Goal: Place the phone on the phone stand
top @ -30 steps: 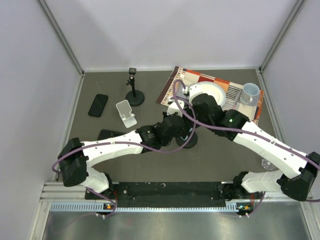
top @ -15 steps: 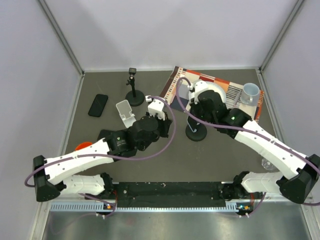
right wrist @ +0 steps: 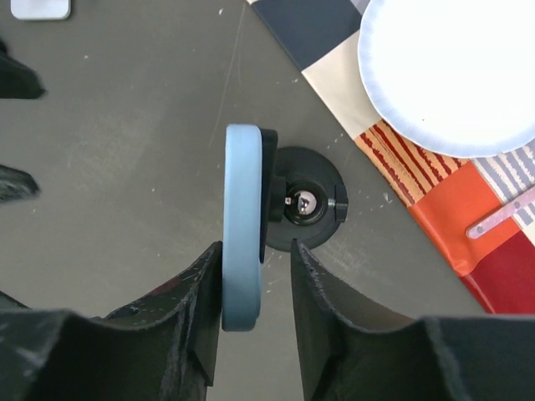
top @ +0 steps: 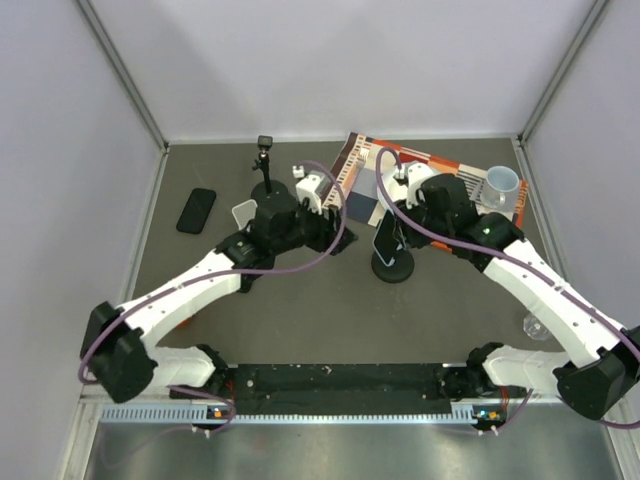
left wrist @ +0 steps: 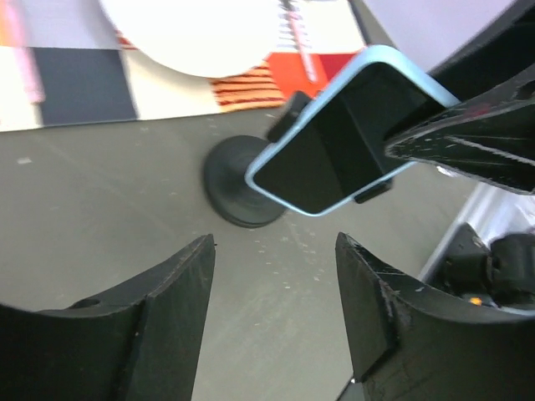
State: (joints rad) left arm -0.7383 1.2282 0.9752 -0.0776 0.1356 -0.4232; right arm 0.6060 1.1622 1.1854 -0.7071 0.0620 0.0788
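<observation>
The phone (right wrist: 242,217), fitted in a light blue case, is held in the clamp of a black pole mount (right wrist: 322,180) with a round base. This mount, the phone stand, stands on the grey surface (top: 300,320), just beside the near edge of a patterned placemat (top: 352,168). In the right wrist view the phone is seen edge-on, above the base.

The right pincer (right wrist: 255,251) is positioned over the phone with its fingers apart, one on each side of the case. A gap is visible between the case and one finger. Contact on the other side cannot be determined.

The left pincer (left wrist: 274,242) is aimed at the screen side of the phone from close by. Its fingers are spread wide and nothing is held between them.

A small white holder is located on the left half of the surface and is partly covered by the left arm. It is well apart from the phone. A second, black phone (top: 197,210) lies flat on the surface near the white holder, on its left. A smaller black pole (top: 265,165) with a round base stands just behind the white holder.

A white plate (right wrist: 451,67) and a white mug (top: 502,185) are placed on the placemat.
</observation>
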